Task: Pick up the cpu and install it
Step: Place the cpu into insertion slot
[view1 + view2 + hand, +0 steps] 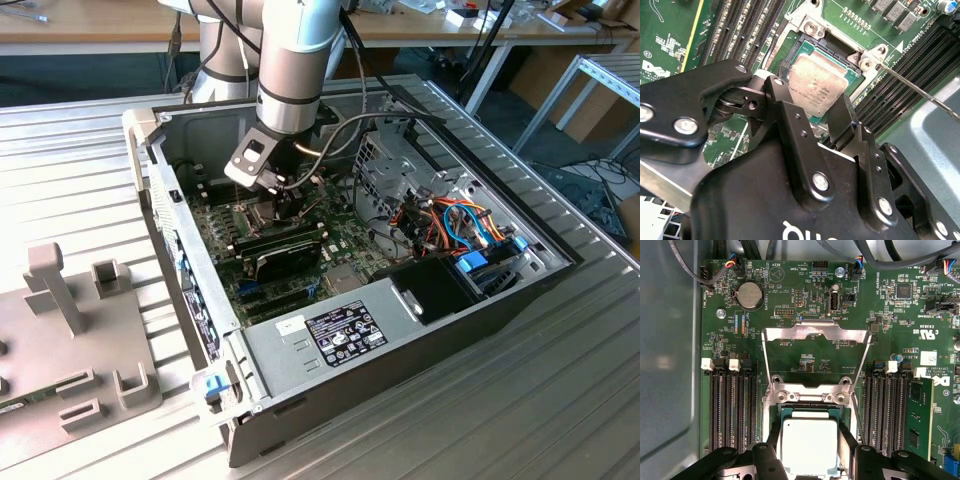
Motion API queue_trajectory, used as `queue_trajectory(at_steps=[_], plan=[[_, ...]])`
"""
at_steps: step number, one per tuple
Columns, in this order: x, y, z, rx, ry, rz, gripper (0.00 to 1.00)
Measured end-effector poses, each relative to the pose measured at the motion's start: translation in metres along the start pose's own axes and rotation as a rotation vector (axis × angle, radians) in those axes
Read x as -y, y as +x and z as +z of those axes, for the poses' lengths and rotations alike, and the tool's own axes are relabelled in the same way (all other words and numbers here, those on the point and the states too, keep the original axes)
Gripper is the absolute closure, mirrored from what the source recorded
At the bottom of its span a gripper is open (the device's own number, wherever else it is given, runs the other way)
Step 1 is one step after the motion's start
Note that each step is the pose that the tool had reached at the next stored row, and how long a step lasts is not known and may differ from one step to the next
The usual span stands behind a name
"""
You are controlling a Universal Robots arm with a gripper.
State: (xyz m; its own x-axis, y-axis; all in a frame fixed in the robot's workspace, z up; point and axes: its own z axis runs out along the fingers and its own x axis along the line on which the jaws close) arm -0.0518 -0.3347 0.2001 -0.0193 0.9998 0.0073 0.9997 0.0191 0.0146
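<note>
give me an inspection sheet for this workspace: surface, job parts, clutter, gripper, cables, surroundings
surface: ribbed metal table carrying an open computer case.
job's things: cpu sits within the socket on the motherboard; socket frame is hinged up, not closed.
clutter: grey fixture with upright blocks on the table at the exterior view's left.
gripper: gripper is down inside the case, directly over the cpu; grip not clear.
cables: orange and blue cables bundled in the case; black cables at the board's edge.
surroundings: wooden benches behind the table.
</note>
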Motion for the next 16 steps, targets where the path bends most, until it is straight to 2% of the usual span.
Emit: queue_trajectory(at_steps=[16], plan=[[0.0000,0.0000,0.0018,0.0000,0.0000,0.000,0.45]])
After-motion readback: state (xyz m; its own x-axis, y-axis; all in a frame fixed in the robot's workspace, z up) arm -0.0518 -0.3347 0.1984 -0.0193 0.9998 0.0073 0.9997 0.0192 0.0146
